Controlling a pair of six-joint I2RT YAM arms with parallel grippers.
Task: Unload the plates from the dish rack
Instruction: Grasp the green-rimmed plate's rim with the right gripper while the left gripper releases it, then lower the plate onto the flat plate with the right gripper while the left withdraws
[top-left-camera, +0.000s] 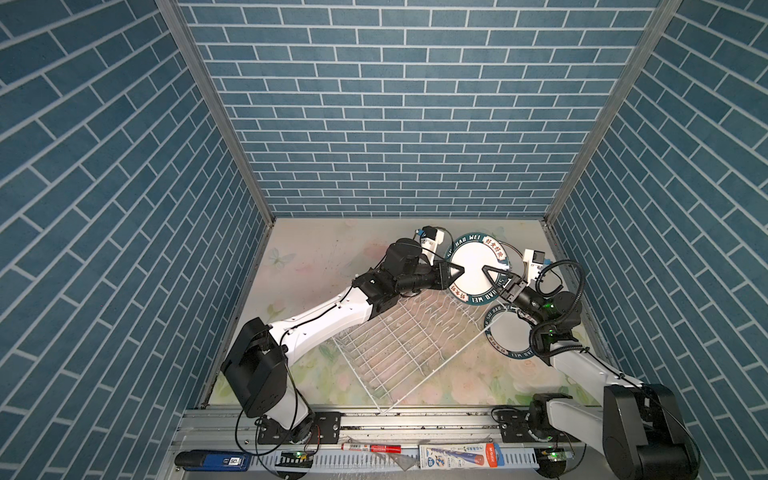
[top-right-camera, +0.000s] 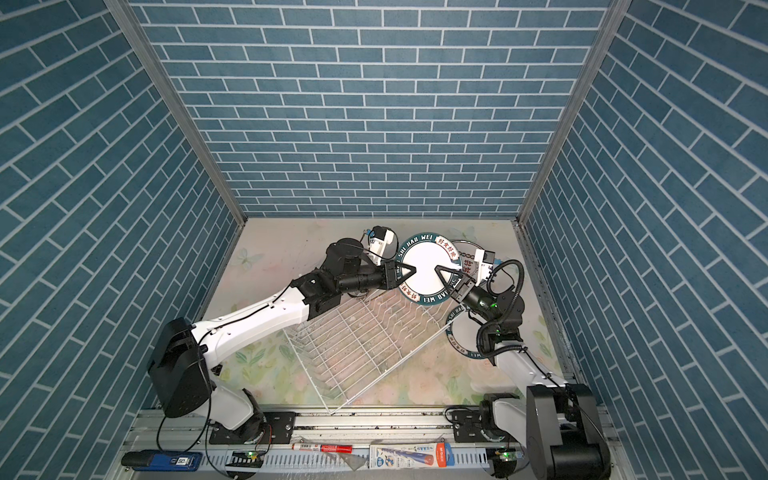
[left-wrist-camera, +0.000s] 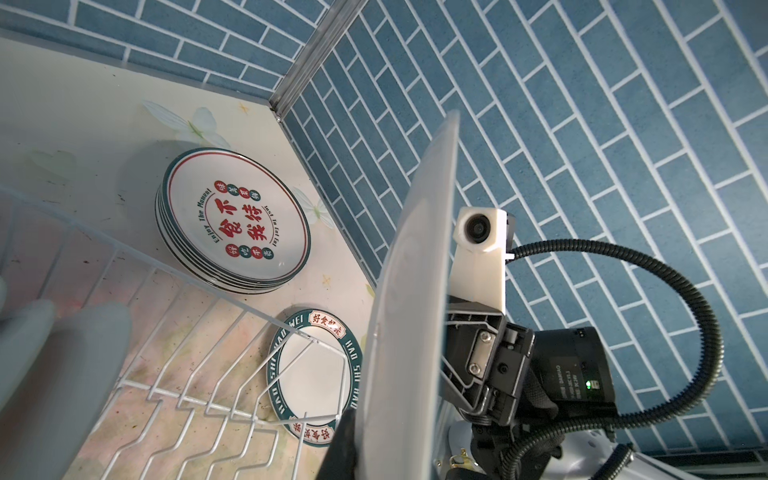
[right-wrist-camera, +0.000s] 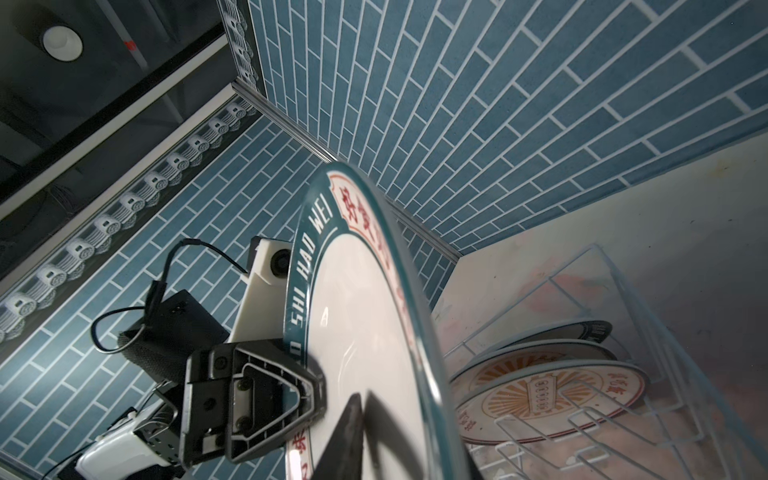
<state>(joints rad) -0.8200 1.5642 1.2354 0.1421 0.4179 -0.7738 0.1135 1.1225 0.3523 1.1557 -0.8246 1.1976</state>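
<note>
**Operator:** Where is the plate I'm unloading?

**Spotter:** The round white ceramic plate with the dark green lettered rim (top-left-camera: 473, 266) hangs in the air over the far corner of the white wire dish rack (top-left-camera: 399, 353). It is clear of the prongs. Your left gripper (top-left-camera: 457, 272) is clamped on one side of its rim. Your right gripper (top-left-camera: 491, 275) is closed on the opposite side, so both arms hold it.

**Operator:** Which step is that?

**Spotter:** A handover, I'd say. The stack of red-lettered plates (left-wrist-camera: 232, 224) and the lone green-rimmed plate (left-wrist-camera: 316, 370) lie on the pale floral table (top-left-camera: 316, 257). Both are on your right arm's side, beside the rack.

**Operator:** And next?

**Spotter:** Part the left jaws and draw that arm back level, so it doesn't scrape the rim. Then have your right arm lay the plate flat on a pile. Gripped at one edge, it will likely want to droop.

**Operator:** Is the rack empty?

**Spotter:** No, plates still stand in it, though your left arm hides them from above. The right wrist view shows an orange sunburst plate (right-wrist-camera: 540, 395) through the wires.
</note>
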